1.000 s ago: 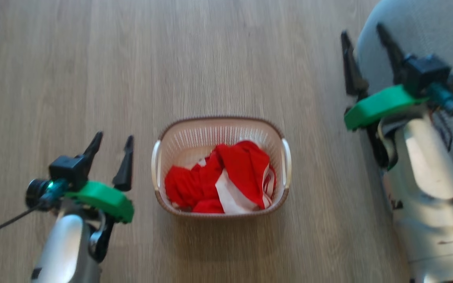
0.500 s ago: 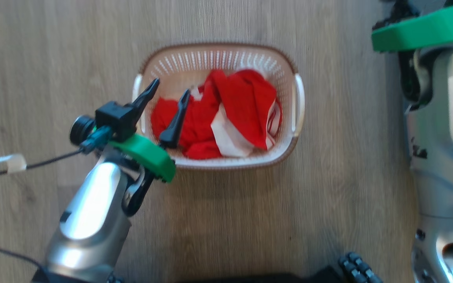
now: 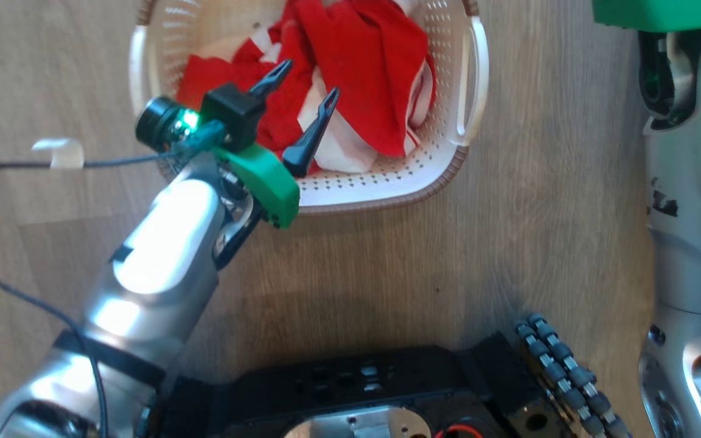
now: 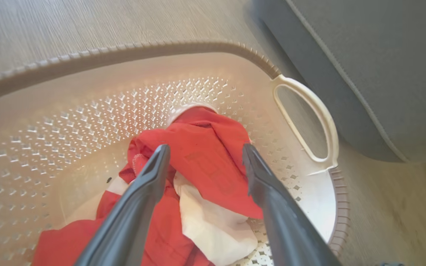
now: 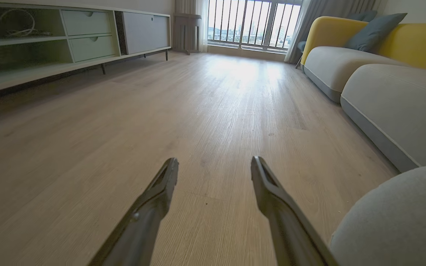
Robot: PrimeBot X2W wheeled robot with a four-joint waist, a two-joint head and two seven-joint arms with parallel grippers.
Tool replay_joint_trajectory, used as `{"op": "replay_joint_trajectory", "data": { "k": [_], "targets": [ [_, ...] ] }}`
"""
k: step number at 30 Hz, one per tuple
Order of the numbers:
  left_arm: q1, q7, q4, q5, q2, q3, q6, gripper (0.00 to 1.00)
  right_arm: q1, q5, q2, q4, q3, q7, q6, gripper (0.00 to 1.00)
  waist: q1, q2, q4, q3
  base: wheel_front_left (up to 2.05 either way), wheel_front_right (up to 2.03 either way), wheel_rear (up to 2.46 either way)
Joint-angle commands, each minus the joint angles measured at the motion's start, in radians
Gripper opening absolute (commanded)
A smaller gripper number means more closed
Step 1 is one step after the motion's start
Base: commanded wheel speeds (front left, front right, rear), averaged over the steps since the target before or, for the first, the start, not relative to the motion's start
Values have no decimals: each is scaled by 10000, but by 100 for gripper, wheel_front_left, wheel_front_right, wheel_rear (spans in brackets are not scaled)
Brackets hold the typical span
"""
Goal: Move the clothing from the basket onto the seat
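Daylight from the tall barred window point(image 5: 253, 26) glares on the pale wooden plank floor point(image 5: 242, 70); head view soft, wrist-view edges warped.

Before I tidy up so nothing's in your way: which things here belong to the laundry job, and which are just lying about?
In the job: the clothing, the basket holding it, the seat beside the basket, the left gripper open over the clothing.
Just about: the low cabinet, the yellow sofa, the grey pillow on it.
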Motion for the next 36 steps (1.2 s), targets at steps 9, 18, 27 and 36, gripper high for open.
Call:
{"op": "replay_joint_trajectory", "data": {
  "k": [9, 18, 27, 36],
  "targets": [
    [-1302, -93, 2286, 377, -132, -362, -12, 100, 488, 407, 156, -597, -4, -63, -2, 100, -3, 1, -776, 762, 0, 0, 0],
    [-2137, -82, 4640, 422, -596, -360, 167, 100, 897, 775, 156, -747, -51, -63, -2, 100, -3, 1, -1137, 837, 0, 0, 0],
    [-2801, 185, 6047, 171, -826, -580, 283, 100, 1380, 1233, 156, -843, -113, -63, -2, 100, -3, 1, -1528, 938, 0, 0, 0],
    [-2764, 527, 5861, -340, -857, -1259, 20, 38, 1650, 1534, 156, -891, -96, -63, -2, 100, -3, 1, -1760, 915, 0, 0, 0]
  ]
}}
